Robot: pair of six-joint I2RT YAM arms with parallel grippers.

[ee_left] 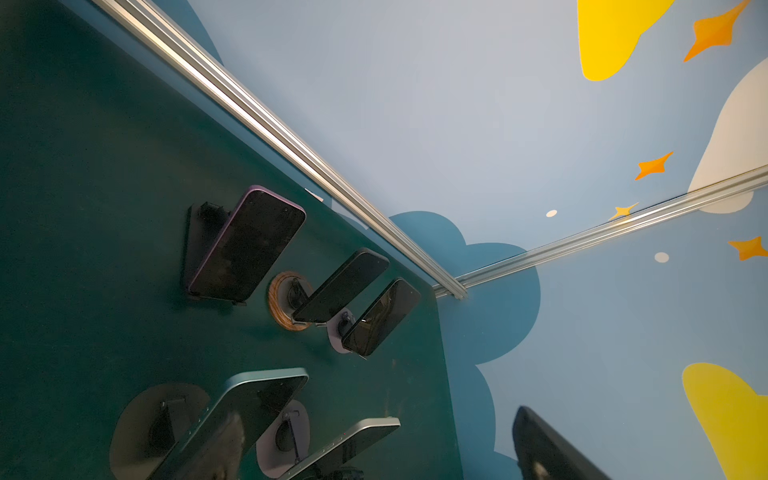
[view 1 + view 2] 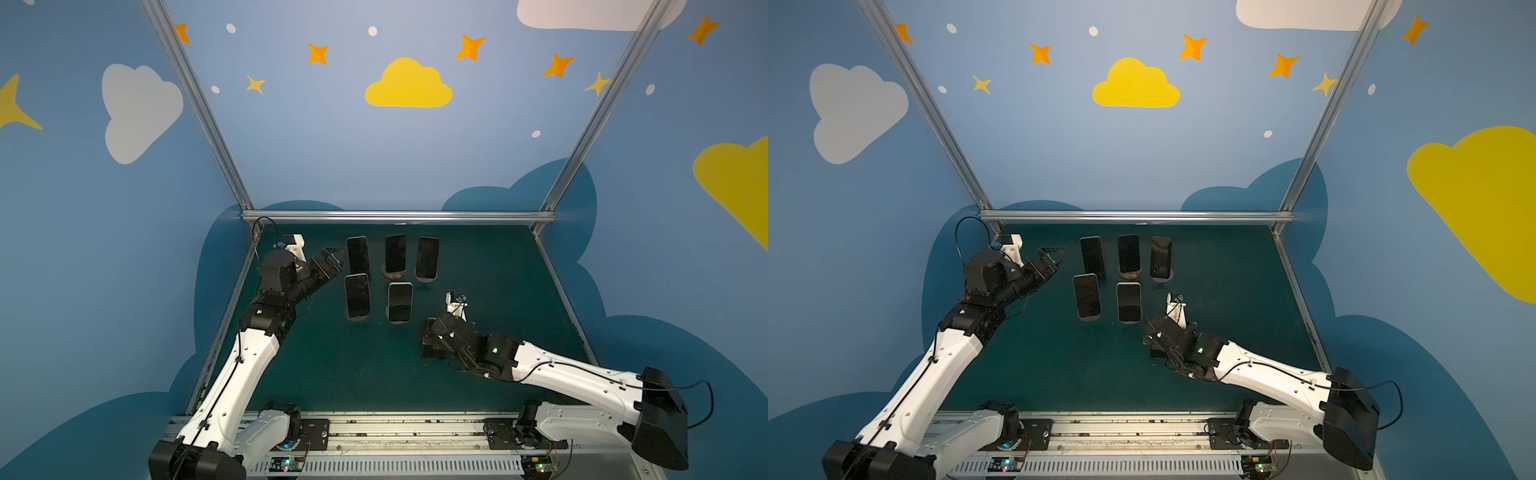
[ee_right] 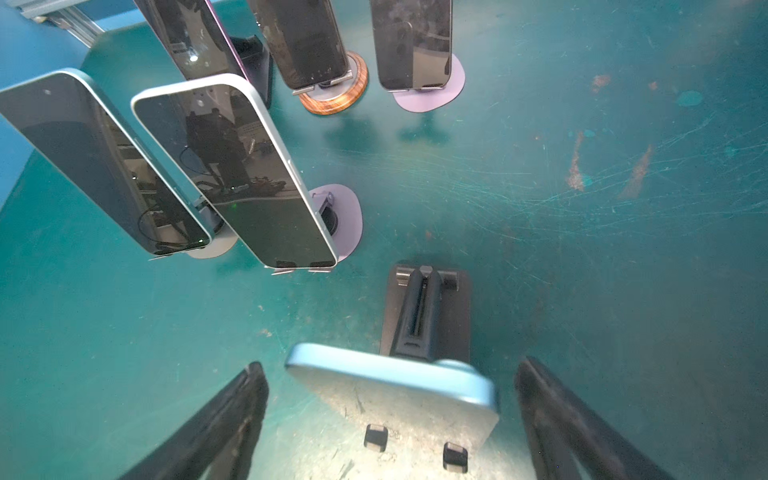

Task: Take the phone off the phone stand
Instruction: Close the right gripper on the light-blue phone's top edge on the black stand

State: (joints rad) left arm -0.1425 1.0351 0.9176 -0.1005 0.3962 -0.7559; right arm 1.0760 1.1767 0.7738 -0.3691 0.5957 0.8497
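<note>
Step in hand: lining up the grasp, nothing lifted yet. My right gripper (image 3: 390, 368) hangs low over the table (image 3: 602, 257), jaws spread wide and holding nothing. Its 2 dark fingers (image 3: 232, 419) flank the light blue phone (image 3: 395, 399), 1 to each long side, with a clear gap on both. The phone leans back on its black stand (image 3: 426, 307) with its lower edge caught in the stand's 2 small hooks, so it is not off yet. In both top views my wrist covers most of this stand, so I go by the wrist view. My left gripper (image 2: 332, 258) is fully open and empty too, well apart from the job, just beside the back-left phone (image 2: 358, 255) of the other 5. Next move, as I judge it: close squarely on the 2 long edges, then lift up along the lean so the lower edge clears the hooks. Risks: the smooth case slipping, the light stand coming up with it, or a finger clipping the nearest standing phone (image 3: 237, 174).
</note>
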